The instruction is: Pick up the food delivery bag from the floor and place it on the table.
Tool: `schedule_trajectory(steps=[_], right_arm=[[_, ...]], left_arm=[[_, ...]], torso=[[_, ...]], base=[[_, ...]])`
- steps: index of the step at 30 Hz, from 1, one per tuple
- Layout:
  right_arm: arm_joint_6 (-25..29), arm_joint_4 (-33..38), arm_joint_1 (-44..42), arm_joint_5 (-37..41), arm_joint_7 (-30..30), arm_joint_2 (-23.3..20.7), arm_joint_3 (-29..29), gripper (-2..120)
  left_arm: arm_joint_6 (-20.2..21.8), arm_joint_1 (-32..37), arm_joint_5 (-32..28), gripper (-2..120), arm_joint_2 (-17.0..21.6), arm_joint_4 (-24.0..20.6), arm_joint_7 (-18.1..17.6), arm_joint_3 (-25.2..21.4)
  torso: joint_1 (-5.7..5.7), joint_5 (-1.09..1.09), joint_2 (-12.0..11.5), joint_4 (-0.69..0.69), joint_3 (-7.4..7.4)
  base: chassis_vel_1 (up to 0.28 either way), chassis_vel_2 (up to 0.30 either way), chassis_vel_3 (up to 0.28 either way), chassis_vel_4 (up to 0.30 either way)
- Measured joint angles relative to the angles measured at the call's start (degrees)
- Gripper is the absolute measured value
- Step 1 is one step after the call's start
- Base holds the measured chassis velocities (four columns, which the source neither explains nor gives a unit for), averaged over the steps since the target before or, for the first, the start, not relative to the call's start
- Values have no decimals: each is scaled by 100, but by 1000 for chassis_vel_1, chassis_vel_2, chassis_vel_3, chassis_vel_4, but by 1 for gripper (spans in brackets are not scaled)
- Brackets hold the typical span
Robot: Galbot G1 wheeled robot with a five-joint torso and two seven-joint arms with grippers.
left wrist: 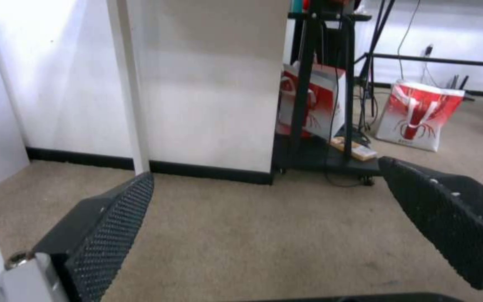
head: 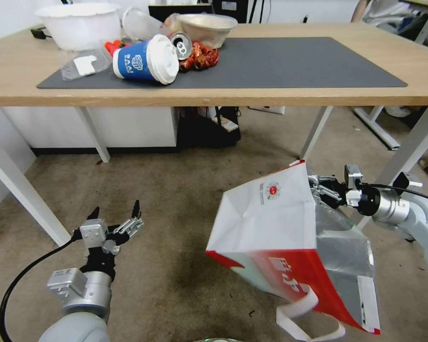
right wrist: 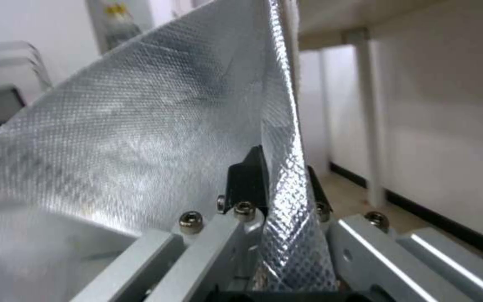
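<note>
While my right pincer [head: 321, 189] is pinching the food delivery bag [head: 280, 237] by its foil rim, the desk [head: 318, 97] is lying above and ahead; my left pincer [head: 115, 219] is hanging spread.

The food delivery bag [head: 271, 237] hides the right end effector's [head: 318, 189] fingertips; its handle loop leaves the frame's bottom edge. The surface's [head: 271, 95] near corners are cut off.

The left gripper [head: 115, 214] hovers low at the robot's left, fingers spread wide and pointing forward, arm bent upward from below. The right gripper [head: 318, 186] reaches in from the right, its black fingers [right wrist: 248, 180] clamped together, wrist roughly level.
</note>
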Motion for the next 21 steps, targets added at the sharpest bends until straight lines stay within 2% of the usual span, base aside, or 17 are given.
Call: schedule_trajectory(steps=[9,21], right_arm=[[-271,308,-133,643,-114,91,69,0],[-398,410,-357,496,-212,191,103,0]], left_arm=[[-52,14,-5,100,-42,-54,-24,-13],[-200,8,23,100,-70,-57,-106,-20]], torso=[[0,0,0,-1,0],[0,0,0,-1,0]], base=[[0,0,0,0],[0,0,0,0]])
